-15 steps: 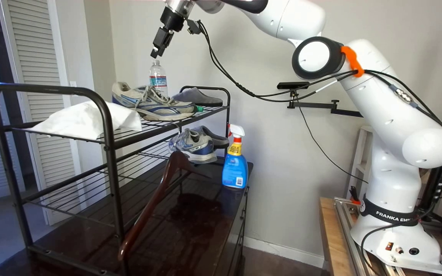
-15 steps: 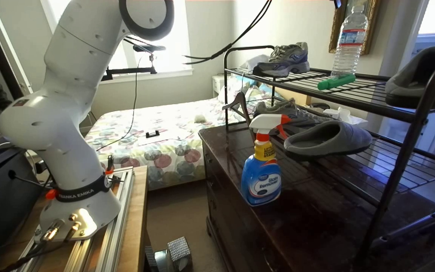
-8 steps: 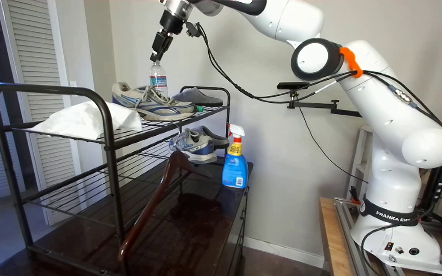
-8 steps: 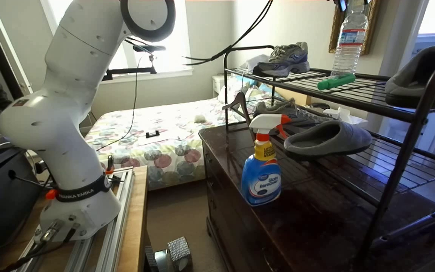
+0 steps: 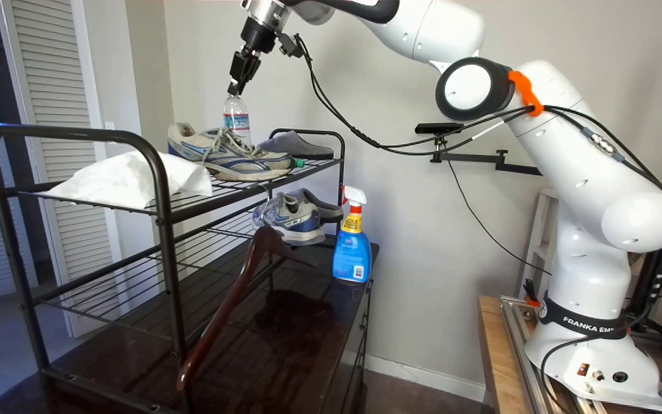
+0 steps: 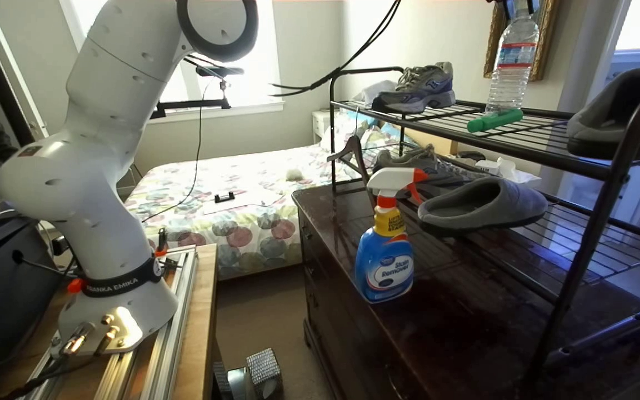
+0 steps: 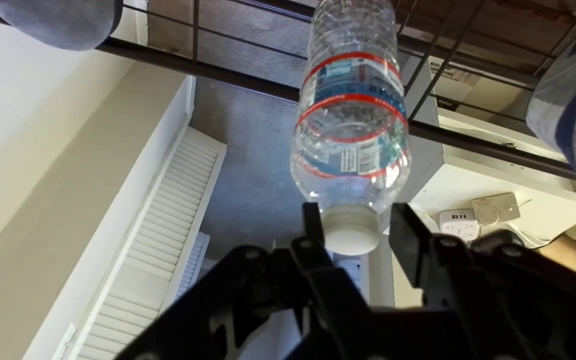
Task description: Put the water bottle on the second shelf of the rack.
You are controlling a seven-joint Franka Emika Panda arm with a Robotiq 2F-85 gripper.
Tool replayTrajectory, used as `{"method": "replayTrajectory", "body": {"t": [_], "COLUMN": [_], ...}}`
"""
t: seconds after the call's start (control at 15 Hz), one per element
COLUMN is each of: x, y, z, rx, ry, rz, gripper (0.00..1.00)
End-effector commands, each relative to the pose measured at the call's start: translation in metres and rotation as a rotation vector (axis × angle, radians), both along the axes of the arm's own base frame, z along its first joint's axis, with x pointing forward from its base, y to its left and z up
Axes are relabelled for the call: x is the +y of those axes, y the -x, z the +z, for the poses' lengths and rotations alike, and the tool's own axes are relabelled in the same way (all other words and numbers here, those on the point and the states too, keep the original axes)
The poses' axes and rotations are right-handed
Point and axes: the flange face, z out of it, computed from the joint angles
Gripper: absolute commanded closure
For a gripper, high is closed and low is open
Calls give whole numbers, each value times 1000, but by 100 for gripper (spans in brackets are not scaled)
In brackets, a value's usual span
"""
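Note:
The water bottle (image 5: 237,118), clear with a blue label and white cap, stands on the uppermost tier of the black rack (image 5: 171,270). In the wrist view, my gripper (image 7: 353,220) has its fingers on both sides of the bottle's cap. The left finger lies against or very near the cap, and a narrow gap shows at the right one. An exterior view shows only the fingertips, at its top edge, around the neck of the water bottle (image 6: 515,61). Below, the second shelf (image 6: 620,250) bears a grey slipper (image 6: 481,205) and a sneaker (image 5: 291,218).
On the top tier are a sneaker (image 5: 233,155), a white bag (image 5: 124,181), a green cylinder (image 6: 495,120) by the bottle's base and a slipper (image 6: 620,119). A blue spray bottle (image 6: 385,266) stands on the dresser. A wooden hanger (image 5: 239,287) leans at the rack's front.
My gripper has come down a little onto the bottle's top and its fingers have drawn closer together. The bottle's upper part has shifted very slightly.

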Motion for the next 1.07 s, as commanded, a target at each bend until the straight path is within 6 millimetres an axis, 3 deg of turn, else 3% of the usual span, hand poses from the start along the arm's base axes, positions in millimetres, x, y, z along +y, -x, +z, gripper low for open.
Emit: {"method": "replayTrajectory", "body": {"t": [0.0, 0.07, 0.33, 0.47, 0.8, 1.0], "x": [0, 0, 1, 1, -3, 0], "y": [1, 1, 3, 15, 71, 100], "z": [0, 1, 10, 35, 108, 136], "rx": [11, 6, -22, -65, -114, -111], "ry": [-32, -29, -17, -11, -67, -147], "rz": [-19, -20, -17, 2, 167, 224], "gripper": [90, 95, 92, 92, 92, 92]}}
